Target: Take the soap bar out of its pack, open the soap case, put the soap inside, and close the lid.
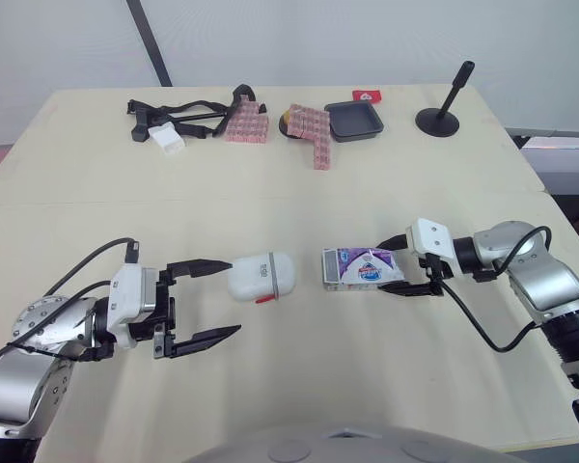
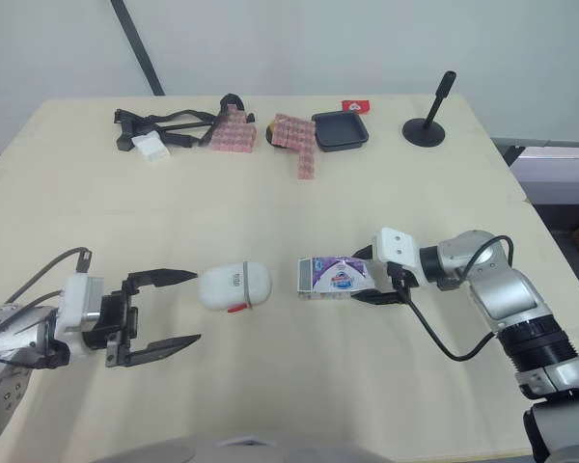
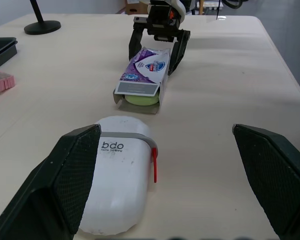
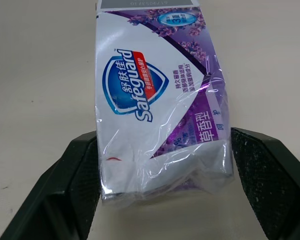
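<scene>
Squeezing the far end of the soap pack (image 1: pixel 359 266), my right gripper (image 1: pixel 391 272) has one black finger on each side of the crumpled wrapper and grips it there. The pack lies flat on the table (image 1: pixel 270 193), with its open end turned toward the soap case (image 1: pixel 261 276). In the left wrist view the flap at that end is already open, and the pale green soap (image 3: pixel 142 99) sits in the mouth, barely out and mostly still inside.

My left gripper (image 1: pixel 230 297) is spread wide and holds nothing. It hovers at the near end of the white case, with one finger just beside it and the other well off to the side.

The case sits between my two grippers, just beside the pack's open end. Its lid is down, and a small red tab (image 3: pixel 155 167) shows on its side.

I judge the task barely begun. The pack is opened, but the bar has yet to come out. Lifting the lid, placing the bar inside and closing the lid all remain. Pressing the closed end may push the bar out, though it could slide against the case.
</scene>
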Robot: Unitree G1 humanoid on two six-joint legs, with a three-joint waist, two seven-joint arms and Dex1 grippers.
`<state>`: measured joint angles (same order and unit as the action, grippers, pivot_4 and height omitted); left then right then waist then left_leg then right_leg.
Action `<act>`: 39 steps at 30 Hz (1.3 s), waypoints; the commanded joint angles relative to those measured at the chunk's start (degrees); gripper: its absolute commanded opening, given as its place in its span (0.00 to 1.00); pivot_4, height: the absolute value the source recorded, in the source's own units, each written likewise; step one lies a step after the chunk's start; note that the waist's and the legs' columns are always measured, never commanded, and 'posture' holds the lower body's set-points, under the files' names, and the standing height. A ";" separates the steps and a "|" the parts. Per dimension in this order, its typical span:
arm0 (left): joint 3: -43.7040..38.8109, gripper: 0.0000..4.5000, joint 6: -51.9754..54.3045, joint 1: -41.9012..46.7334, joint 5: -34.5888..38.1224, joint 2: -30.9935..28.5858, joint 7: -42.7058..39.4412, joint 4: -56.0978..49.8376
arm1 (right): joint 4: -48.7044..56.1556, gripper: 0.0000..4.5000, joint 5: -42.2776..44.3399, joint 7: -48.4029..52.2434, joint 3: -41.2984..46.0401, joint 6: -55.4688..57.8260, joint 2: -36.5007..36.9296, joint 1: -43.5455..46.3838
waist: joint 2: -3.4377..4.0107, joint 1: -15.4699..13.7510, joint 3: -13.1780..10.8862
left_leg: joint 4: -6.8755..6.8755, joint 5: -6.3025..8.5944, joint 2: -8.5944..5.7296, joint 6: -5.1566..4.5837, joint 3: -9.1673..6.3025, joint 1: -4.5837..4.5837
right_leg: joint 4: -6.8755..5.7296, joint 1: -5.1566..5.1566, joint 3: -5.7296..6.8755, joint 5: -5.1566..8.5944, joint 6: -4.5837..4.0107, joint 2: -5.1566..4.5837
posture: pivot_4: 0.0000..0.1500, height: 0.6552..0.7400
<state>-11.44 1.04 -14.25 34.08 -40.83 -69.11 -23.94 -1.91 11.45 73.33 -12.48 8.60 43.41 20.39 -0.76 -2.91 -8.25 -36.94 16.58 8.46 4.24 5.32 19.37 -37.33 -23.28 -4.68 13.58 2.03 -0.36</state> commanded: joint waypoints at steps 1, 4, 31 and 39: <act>0.08 1.00 -0.55 0.08 0.17 0.25 0.42 -1.79 | 0.26 0.88 -0.03 0.05 1.12 -0.91 0.47 0.08 | 0.00 0.00 0.00 | 0.00 0.00 0.00 0.00 0.00 0.00 | 0.00 0.00 0.00 0.00 0.00 0.00 | 1.00 0.97; 0.33 1.00 -0.57 0.27 0.08 0.26 0.67 -1.62 | 0.32 0.83 0.04 0.09 1.11 -0.92 0.48 -0.04 | 0.00 0.00 0.00 | 0.00 0.00 0.00 0.00 0.00 -0.01 | -0.01 0.00 0.00 0.00 0.00 0.00 | 1.00 0.97; 1.02 1.00 -1.18 0.95 -0.64 0.40 1.01 -0.56 | 2.09 0.56 0.55 0.87 1.80 1.13 3.18 -0.76 | -0.01 0.01 0.05 | 0.00 -0.03 0.01 0.04 0.00 -0.09 | -0.02 0.09 0.01 -0.01 -0.02 0.02 | 1.00 0.97; 1.05 1.00 -1.45 1.06 -0.68 0.32 0.75 -0.43 | 2.34 0.56 0.45 0.57 1.95 1.45 3.28 -1.23 | -0.01 -0.02 0.05 | 0.00 -0.03 0.01 0.04 0.00 -0.09 | -0.02 0.09 0.01 -0.01 -0.03 0.02 | 1.00 0.97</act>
<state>-10.14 0.56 -13.44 33.46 -40.50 -68.19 -23.59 -0.78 11.47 73.77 -12.12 10.03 45.65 19.81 -0.76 -2.93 -8.20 -36.94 16.55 8.48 4.28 5.32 19.28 -37.35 -23.19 -4.67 13.56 2.00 -0.34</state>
